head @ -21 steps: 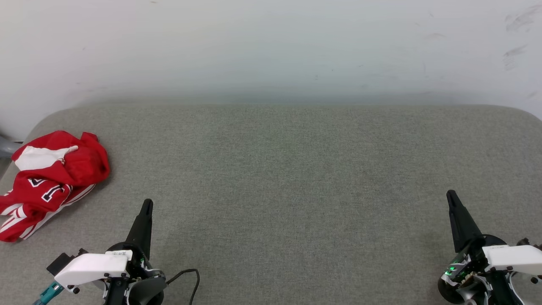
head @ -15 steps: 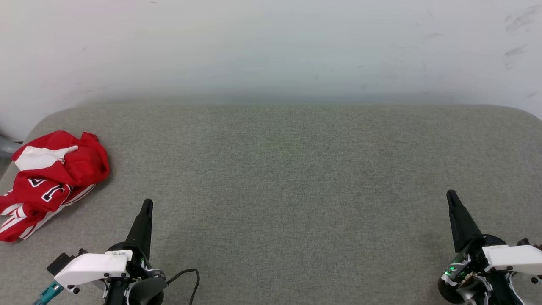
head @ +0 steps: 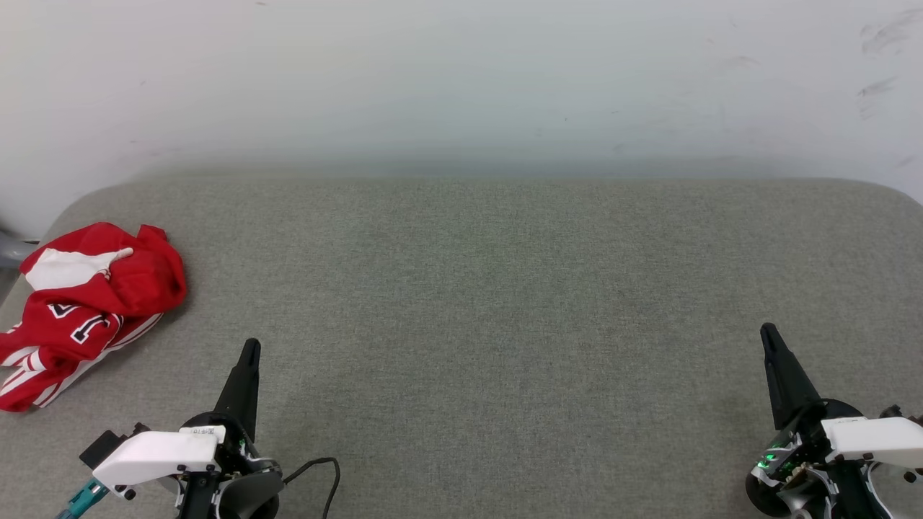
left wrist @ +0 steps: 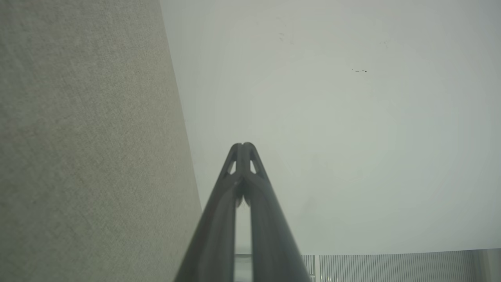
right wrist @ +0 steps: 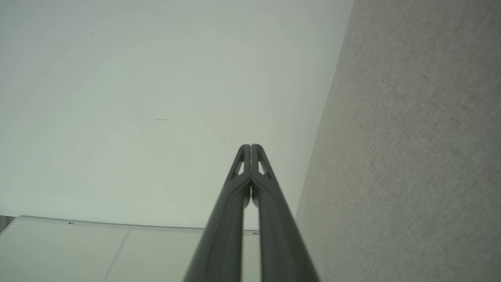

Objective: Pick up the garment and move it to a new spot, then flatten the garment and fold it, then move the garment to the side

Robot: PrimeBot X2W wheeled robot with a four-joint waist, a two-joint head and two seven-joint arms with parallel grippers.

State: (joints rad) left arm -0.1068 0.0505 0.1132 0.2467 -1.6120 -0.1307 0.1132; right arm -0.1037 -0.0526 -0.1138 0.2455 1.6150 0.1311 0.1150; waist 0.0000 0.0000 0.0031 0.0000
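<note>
Head view looks down on a broad grey surface [head: 469, 288] of coarse woven fabric with rounded far corners, backed by a smooth, pale, faintly scuffed wall [head: 461, 86]. The garment [head: 86, 303] lies crumpled in a soft heap at the left edge of that fabric, red jersey cloth with a white patch, striped trim and a dark digit outlined in white. My left gripper [head: 250, 349] sits at the lower left, near the heap but apart from it, its long dark tapering fingers pressed together to one point, holding nothing. My right gripper [head: 769, 333], well apart at the lower right, is pinched closed and empty; both wrist views show the slim fingertips meeting
</note>
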